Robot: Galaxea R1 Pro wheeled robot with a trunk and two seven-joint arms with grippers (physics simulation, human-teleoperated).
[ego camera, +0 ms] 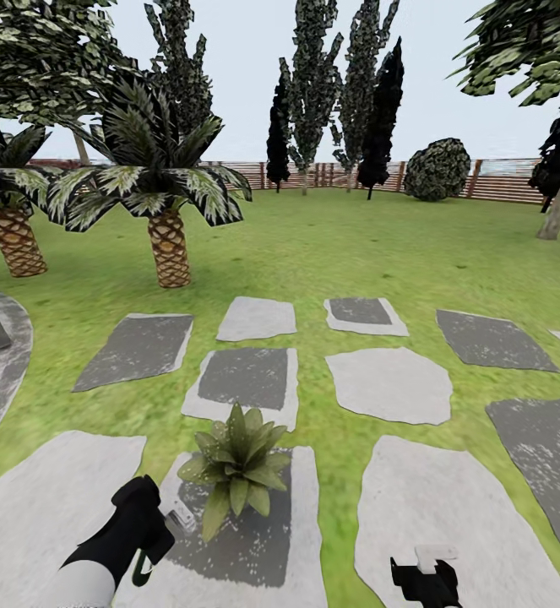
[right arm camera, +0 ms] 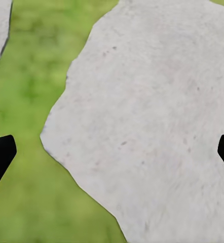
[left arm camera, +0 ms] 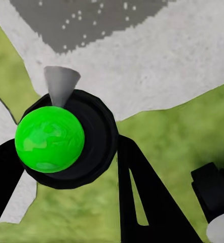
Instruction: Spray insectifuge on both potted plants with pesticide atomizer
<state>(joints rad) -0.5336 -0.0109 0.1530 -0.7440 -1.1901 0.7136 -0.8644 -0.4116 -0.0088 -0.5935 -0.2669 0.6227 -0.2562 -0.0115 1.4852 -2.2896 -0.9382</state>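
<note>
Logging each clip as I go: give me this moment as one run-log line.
left gripper: shut on spray bottle, nozzle toward plant | right gripper: open, over stepping stone | one plant in view

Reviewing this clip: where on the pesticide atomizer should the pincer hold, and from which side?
Grip the pesticide atomizer across its round body, coming from behind, opposite the grey cone nozzle, so the nozzle stays free to aim at the potted plant.
</note>
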